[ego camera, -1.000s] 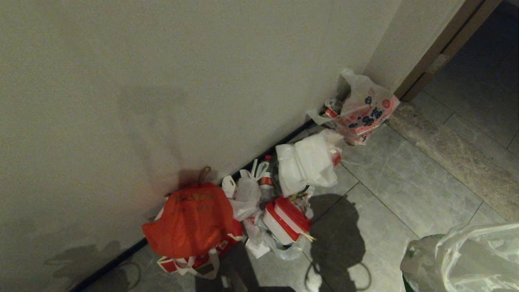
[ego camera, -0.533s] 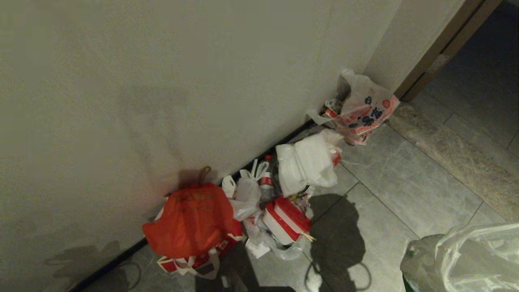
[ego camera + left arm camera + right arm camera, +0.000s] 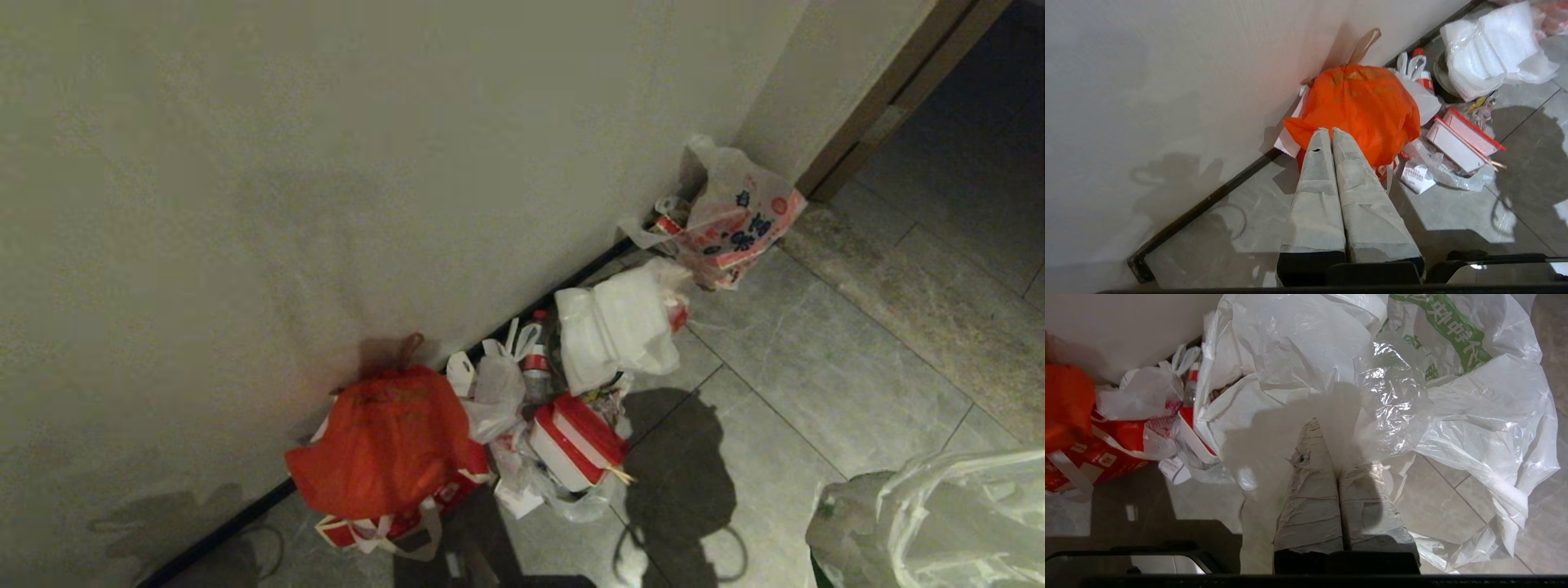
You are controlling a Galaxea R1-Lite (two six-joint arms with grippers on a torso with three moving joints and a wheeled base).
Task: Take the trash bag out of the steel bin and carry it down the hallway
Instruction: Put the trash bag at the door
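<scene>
Trash bag (image 3: 1412, 396), thin whitish plastic with green printing, fills most of the right wrist view, bunched and crinkled, spread out beyond the right gripper (image 3: 1327, 433). Right gripper's taped fingers (image 3: 1310, 490) are pressed together; whether any plastic is pinched between the tips can't be told, the bag sits right at and past them. In the head view the same bag shows at the lower right corner (image 3: 939, 523), over the grey marbled floor tiles (image 3: 816, 367) of the hallway.

Left gripper (image 3: 1331, 132) hangs above the floor with its taped fingers (image 3: 1314, 183) closed against each other, nothing between them. Beyond its tips lies an orange bag (image 3: 1359, 106) against the beige wall (image 3: 326, 163).

Pile of rubbish along the dark baseboard (image 3: 229, 531): orange bag (image 3: 384, 441) on top of a red-and-white carrier, then small white plastic bags (image 3: 494, 392), a bottle with a red cap (image 3: 536, 359), a red-lidded white food box (image 3: 575, 441) tilted on clear plastic, a folded white foam sheet (image 3: 620, 327), and further along a printed red-and-white bag (image 3: 735, 220) near the wall corner. Wooden door frame (image 3: 890, 90) stands past that corner. Shadows of the robot fall on the tiles near the pile. Steel bin not visible in any view
</scene>
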